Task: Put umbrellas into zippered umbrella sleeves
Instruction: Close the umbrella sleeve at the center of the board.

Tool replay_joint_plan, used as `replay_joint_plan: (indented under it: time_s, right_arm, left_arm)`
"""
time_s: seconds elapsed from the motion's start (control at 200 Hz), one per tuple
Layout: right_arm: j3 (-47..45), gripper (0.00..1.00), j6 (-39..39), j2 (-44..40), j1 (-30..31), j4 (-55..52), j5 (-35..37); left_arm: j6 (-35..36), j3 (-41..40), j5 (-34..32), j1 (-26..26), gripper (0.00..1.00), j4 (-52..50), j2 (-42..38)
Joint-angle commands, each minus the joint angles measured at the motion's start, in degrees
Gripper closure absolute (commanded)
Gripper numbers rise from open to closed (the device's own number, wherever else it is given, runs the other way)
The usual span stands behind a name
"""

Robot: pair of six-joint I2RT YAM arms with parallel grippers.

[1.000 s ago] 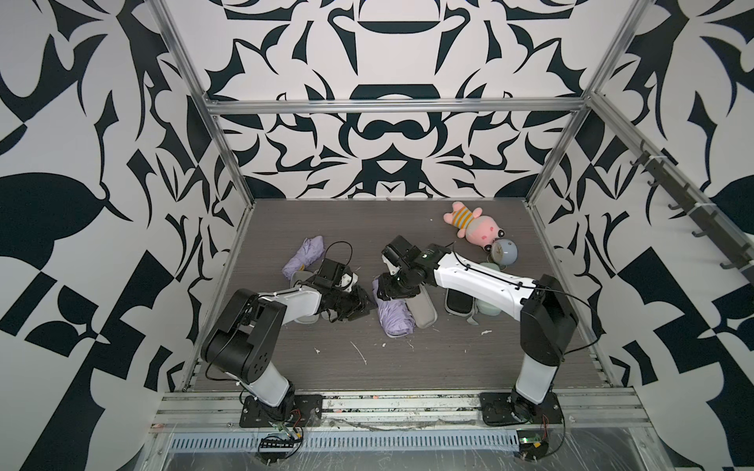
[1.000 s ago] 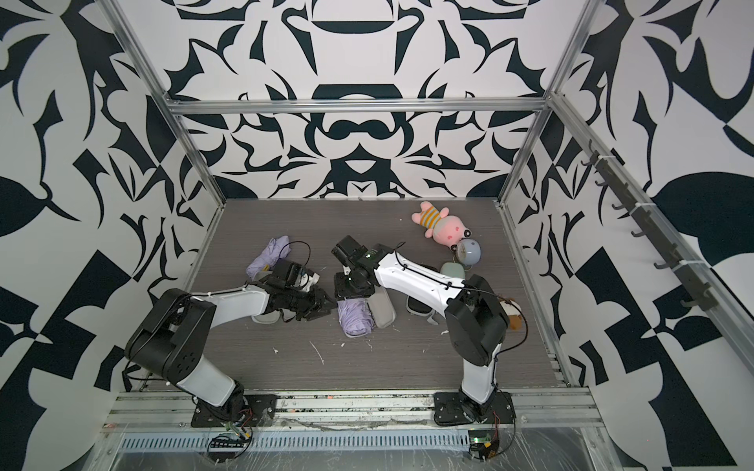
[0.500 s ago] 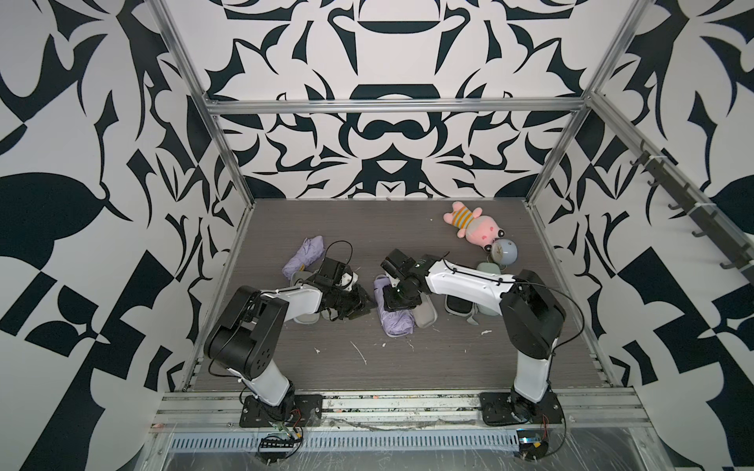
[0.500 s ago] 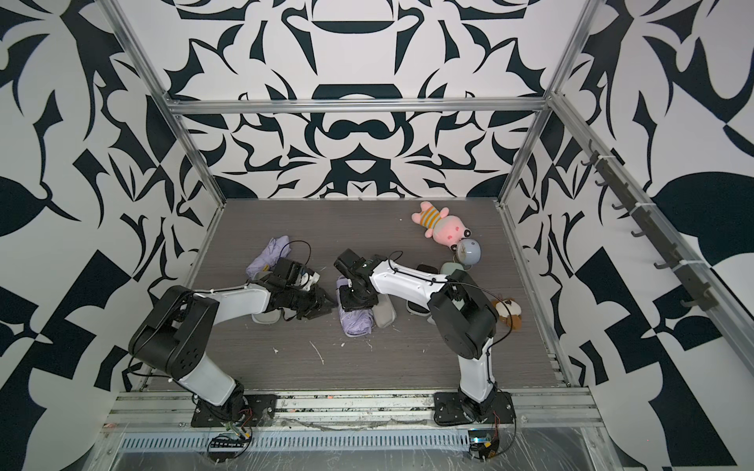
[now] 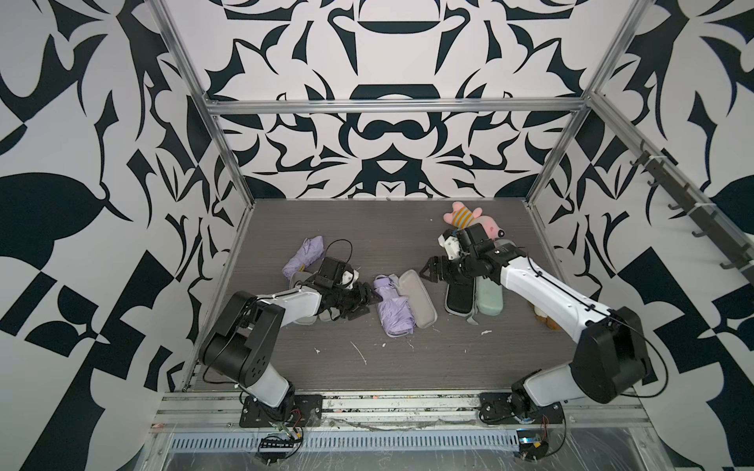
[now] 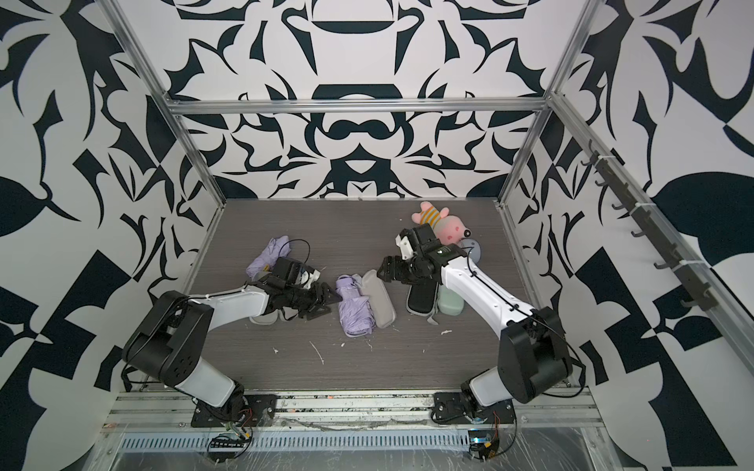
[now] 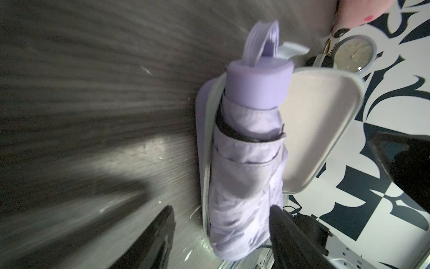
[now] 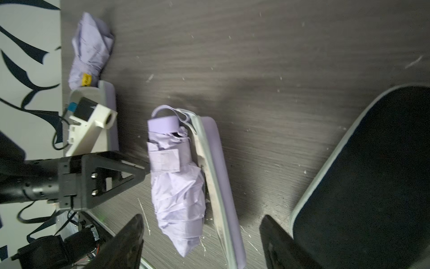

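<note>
While both arms reach in over the desk (image 5: 428,359), the left end effector (image 5: 369,301) sits low with its jaws apart and clamped on nothing. Right at its fingertips lies a lilac umbrella (image 5: 393,312), folded and strapped, resting in the lower half of an open lilac sleeve (image 5: 418,301). In the left wrist view the umbrella's fabric end lies partly between the two black fingers (image 7: 158,240), and its handle and wrist loop point away from them. The right wrist view shows one of those fingers with its tip against the umbrella's side, near the strap. The sleeve's grey-lined lid stands open on the far side of the umbrella from the left end effector.

Behind the left end effector, past its wrist camera, a second lilac umbrella (image 5: 304,261) lies loosely bundled on the desk. Its near end touches a second lilac sleeve (image 8: 108,93), which is open and partly covered by the left arm.

The right end effector (image 5: 432,271) hangs above the desk with its jaws spread wide and nothing between them. The open lid of the lilac sleeve lies just ahead of its fingertips. Beneath its wrist a black sleeve (image 5: 459,295) lies flat. A mint green sleeve (image 5: 487,297) lies against the black one, on the side away from the left arm. Behind the right end effector, toward the back wall, lies a pink plush toy (image 6: 442,224). A round clock (image 6: 473,249) shows beside it, half hidden by the right arm.
</note>
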Motion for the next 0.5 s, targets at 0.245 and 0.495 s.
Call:
replay_joint_plan:
  time_s: [0.245, 0.495]
  right_arm:
    - [-5.86, 0.19, 8.24, 1.30, 6.47, 15.95, -14.69]
    - [-5.05, 0.20, 10.53, 10.72, 13.50, 18.51, -11.31]
  left_arm:
    - [-2.63, -0.42, 0.47, -4.00, 0.57, 5.71, 4.92]
    - [-4.91, -0.24, 1.43, -5.56, 0.85, 11.96, 9.75]
